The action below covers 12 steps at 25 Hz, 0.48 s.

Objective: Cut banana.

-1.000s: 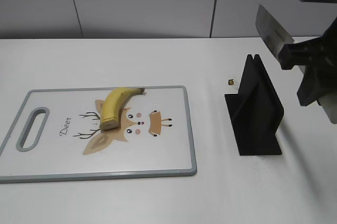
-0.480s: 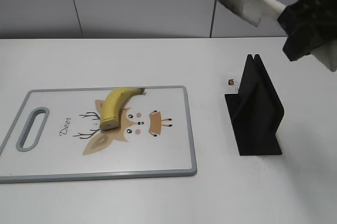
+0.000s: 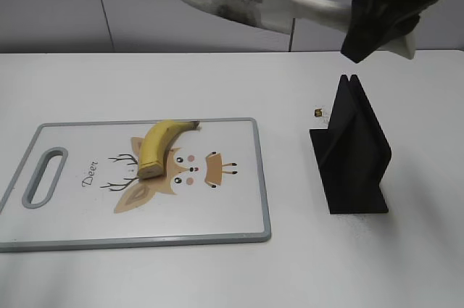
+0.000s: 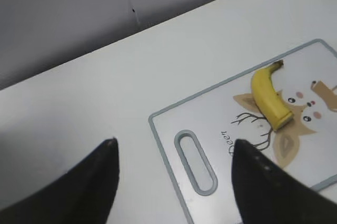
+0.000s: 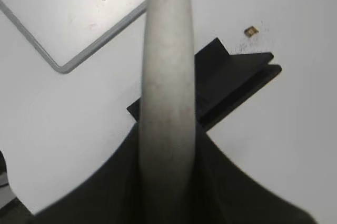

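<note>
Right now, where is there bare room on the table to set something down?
Bare tabletop lies between the cutting board and the black stand, and behind the board toward the wall. The board's front half is bare; the banana takes its back middle.

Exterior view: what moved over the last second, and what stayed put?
The right gripper, shut on the knife, rose from beside the black stand and swung the blade left; it now hangs high over the table, pointing toward the board's side. The banana, cutting board and stand did not move. The banana is uncut since then.
</note>
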Available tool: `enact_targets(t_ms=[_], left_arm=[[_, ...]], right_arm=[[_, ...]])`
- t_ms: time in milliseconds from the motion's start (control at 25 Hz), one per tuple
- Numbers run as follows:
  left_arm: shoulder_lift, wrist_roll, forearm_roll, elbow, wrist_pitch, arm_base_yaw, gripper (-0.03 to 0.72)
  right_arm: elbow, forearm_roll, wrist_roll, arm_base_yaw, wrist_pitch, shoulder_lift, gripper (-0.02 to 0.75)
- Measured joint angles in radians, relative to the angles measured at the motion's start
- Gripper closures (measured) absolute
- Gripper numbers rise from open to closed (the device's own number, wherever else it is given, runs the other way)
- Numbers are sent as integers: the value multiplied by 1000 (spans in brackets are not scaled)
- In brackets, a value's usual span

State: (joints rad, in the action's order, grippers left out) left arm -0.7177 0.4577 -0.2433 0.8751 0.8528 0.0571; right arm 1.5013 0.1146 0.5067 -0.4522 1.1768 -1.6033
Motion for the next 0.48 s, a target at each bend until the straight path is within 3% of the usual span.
enact_targets(t_ms=[320,480], left_arm=[[-380,300,-54,322,124,6,33],[-549,457,-78,472,261,44,54]], right_arm=[[105,59,253,0,0,-151,579],[154,106,391,0,0,-217,579]])
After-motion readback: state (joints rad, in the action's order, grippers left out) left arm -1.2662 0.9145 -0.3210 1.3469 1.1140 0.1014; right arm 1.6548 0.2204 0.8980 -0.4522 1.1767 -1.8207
